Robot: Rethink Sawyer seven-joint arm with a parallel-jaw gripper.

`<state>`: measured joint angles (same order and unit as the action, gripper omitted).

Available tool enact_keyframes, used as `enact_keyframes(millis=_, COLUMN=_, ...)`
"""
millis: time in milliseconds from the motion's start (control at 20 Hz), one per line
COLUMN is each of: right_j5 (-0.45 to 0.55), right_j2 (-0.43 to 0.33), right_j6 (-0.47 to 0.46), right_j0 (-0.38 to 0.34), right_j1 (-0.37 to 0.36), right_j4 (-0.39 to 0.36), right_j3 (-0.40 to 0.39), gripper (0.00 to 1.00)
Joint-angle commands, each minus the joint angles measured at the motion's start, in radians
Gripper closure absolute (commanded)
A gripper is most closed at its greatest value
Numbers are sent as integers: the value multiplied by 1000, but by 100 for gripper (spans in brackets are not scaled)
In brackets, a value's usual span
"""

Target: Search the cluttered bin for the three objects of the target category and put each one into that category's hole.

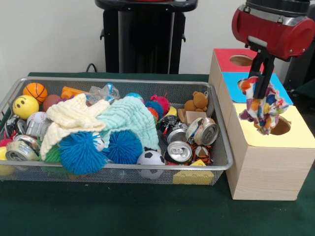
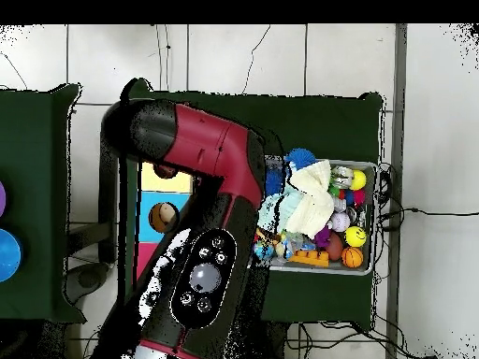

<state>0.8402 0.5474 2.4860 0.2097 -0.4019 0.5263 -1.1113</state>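
Note:
My gripper (image 1: 259,83) hangs over the wooden box (image 1: 266,167) at the right, shut on a patchwork cloth (image 1: 265,107) of many colours. The cloth dangles just above the hole (image 1: 281,127) in the box's yellow top, its lower folds at the hole's near rim. The wire bin (image 1: 123,81) on the left holds a cream knit cloth (image 1: 74,118) and a mint cloth (image 1: 129,120) on top of the clutter. In the overhead view the red arm (image 2: 196,187) hides the gripper and part of the box (image 2: 159,178); the bin (image 2: 376,215) shows to its right.
The box also has a blue section with a hole (image 1: 242,84) and a red section with a hole (image 1: 240,60). The bin also holds blue spiky balls (image 1: 81,152), crushed cans (image 1: 179,151), a soccer ball (image 1: 150,158), a teddy bear (image 1: 198,102), a basketball (image 1: 35,91) and a smiley ball (image 1: 25,106).

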Motion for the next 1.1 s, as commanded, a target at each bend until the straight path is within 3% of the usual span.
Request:
enact_keyframes(millis=50, right_j5=35, right_j2=-70, right_j6=308, right_j0=-1, right_j1=40, right_j4=52, right_j3=25, gripper=100)
enact_keyframes(millis=450, right_j5=110, right_j2=-40, right_j6=284, right_j0=7, right_j1=15, right_j4=43, right_j3=27, gripper=100)
enact_keyframes(millis=800, right_j5=130, right_j2=-44, right_j6=151, right_j0=-76, right_j1=46, right_j4=-14, right_j3=-10, gripper=100)
enact_keyframes(millis=950, right_j5=92, right_j2=-50, right_j6=133, right_j0=-89, right_j1=56, right_j4=-23, right_j3=-34, gripper=100)
enact_keyframes(millis=1100, right_j5=119, right_j2=-44, right_j6=129, right_j0=-89, right_j1=47, right_j4=-35, right_j3=-52, gripper=100)
